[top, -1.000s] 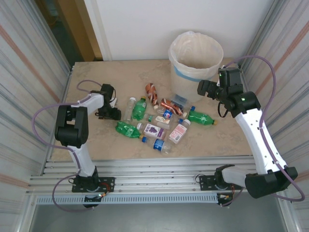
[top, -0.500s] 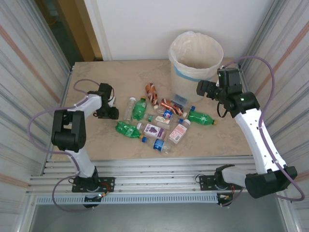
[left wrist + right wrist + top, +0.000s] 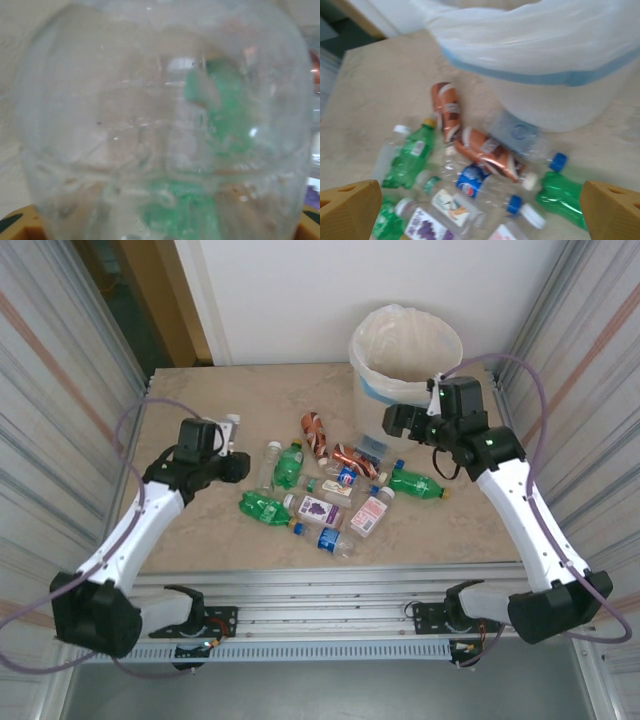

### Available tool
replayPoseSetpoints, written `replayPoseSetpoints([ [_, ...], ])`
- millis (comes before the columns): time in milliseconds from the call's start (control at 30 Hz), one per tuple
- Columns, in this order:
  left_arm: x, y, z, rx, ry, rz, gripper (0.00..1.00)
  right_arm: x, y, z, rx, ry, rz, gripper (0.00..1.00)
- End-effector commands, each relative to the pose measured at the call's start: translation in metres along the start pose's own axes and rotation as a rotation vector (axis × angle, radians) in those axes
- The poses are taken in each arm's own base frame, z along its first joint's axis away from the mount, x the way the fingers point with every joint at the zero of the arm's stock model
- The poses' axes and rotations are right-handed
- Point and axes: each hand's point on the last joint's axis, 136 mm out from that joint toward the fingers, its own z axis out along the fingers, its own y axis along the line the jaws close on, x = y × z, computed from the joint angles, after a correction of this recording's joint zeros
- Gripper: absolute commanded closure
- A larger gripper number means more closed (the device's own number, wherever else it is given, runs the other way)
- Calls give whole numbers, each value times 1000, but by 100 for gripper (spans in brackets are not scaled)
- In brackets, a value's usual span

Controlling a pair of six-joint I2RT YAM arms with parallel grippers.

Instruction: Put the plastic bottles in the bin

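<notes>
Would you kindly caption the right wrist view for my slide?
Open right gripper faces scattered plastic bottles beside the lined bin.

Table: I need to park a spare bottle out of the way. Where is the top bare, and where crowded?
Bare: the far-left corner of the table, between the back wall and the left gripper with its clear bottle; the near-right corner, between the green bottle and the right arm. Crowded: the middle, where the plastic bottles lie up to the bin.

Beige marbled desk, hemmed by ribbed metal panels either side; plain white wall behind, wooden doorframe far left, evenly lit
</notes>
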Motion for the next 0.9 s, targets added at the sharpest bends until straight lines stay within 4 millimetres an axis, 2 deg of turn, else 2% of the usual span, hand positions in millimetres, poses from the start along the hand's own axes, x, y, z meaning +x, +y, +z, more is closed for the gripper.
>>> replayPoseSetpoints([
  [0, -22, -43, -21, 160, -164, 60, 52, -9, 52, 2, -205, 1, 1, 1],
  [167, -36, -98, -49, 397, -302, 131, 52, -2, 121, 5, -471, 58, -37, 7],
  [267, -41, -123, -62, 520, -347, 152, 51, 3, 161, 1, -609, 84, -73, 14],
  [367, -44, -140, -71, 600, -371, 171, 51, 7, 188, -1, -688, 103, -105, 20],
  [533, -47, -152, -79, 663, -387, 188, 51, 10, 220, -10, -803, 100, -154, 29],
  [867, -48, -163, -84, 732, -387, 198, 51, 21, 251, -14, -892, 111, -241, 38],
])
